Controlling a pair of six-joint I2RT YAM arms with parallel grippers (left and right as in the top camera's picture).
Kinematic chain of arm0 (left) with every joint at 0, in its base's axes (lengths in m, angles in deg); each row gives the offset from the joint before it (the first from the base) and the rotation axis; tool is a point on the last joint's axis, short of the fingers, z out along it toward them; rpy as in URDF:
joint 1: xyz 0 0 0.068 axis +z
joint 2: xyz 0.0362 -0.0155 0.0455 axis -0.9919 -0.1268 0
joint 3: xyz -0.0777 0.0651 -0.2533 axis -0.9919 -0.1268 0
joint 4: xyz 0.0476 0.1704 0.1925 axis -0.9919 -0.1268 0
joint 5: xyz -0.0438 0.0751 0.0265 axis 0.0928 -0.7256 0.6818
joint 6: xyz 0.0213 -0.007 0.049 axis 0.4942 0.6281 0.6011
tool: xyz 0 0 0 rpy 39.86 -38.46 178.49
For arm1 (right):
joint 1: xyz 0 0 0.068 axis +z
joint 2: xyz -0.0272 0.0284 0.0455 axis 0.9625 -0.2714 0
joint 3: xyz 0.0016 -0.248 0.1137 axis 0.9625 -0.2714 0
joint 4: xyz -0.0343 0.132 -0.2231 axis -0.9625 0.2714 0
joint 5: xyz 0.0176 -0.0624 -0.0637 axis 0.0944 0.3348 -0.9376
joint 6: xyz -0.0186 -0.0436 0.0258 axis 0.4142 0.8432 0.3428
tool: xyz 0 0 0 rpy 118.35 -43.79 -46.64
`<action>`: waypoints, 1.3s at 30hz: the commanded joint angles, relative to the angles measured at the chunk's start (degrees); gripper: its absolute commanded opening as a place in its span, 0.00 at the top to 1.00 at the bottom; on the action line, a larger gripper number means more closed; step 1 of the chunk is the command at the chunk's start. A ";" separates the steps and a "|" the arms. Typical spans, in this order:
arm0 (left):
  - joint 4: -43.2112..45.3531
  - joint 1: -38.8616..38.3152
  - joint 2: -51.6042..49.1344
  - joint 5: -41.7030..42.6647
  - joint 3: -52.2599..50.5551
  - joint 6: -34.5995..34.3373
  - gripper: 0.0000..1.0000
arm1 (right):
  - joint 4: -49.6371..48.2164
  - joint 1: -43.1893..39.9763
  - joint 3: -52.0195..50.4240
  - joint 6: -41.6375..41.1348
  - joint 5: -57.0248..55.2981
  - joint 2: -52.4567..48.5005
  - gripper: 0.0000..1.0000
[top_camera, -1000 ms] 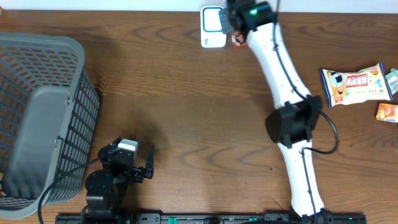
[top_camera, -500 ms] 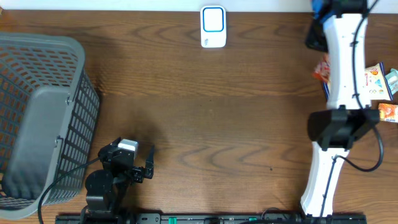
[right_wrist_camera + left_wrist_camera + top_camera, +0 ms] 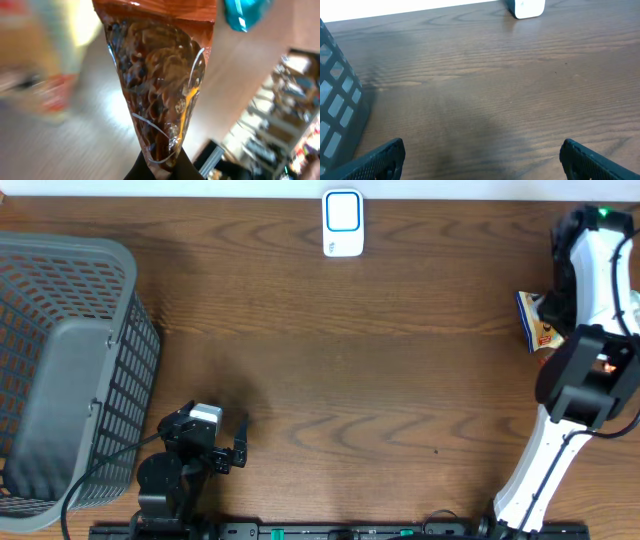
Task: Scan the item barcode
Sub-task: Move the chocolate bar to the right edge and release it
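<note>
Over the dark wooden desk (image 3: 320,360), the right pincer (image 3: 162,169) at two o'clock pinches a glossy orange-brown snack packet (image 3: 160,75); the left pincer (image 3: 482,162) gapes at seven.

R arm (image 3: 597,275) at 3 o'clock, white links, black elbow joint (image 3: 588,375), green LED (image 3: 603,213), L arm (image 3: 180,465) at 7 o'clock, black w/ white block (image 3: 205,415), black cable (image 3: 85,478)

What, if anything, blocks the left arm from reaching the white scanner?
Likely nothing, so probably yes: the left gripper is open and empty, only bare table lies before the scanner, and the basket stands aside.
</note>
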 commanded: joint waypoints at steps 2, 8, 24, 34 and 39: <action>-1.16 -0.13 0.31 -0.20 -0.74 0.81 0.02 | -6.64 -4.52 -5.25 -6.40 -6.38 0.00 0.99; -1.16 -0.13 0.31 -0.20 -0.74 0.81 0.02 | -27.93 -7.34 -14.56 6.54 0.92 -0.04 0.99; -1.16 -0.13 0.31 -0.20 -0.74 0.81 0.02 | -25.03 -6.38 0.04 10.27 5.25 1.38 0.01; -1.16 -0.13 0.31 -0.20 -0.74 0.81 0.02 | -9.99 -3.37 13.77 15.58 16.52 15.93 0.01; -1.16 -0.13 0.31 -0.20 -0.74 0.81 0.02 | -9.62 -0.35 13.77 20.44 23.78 28.11 0.01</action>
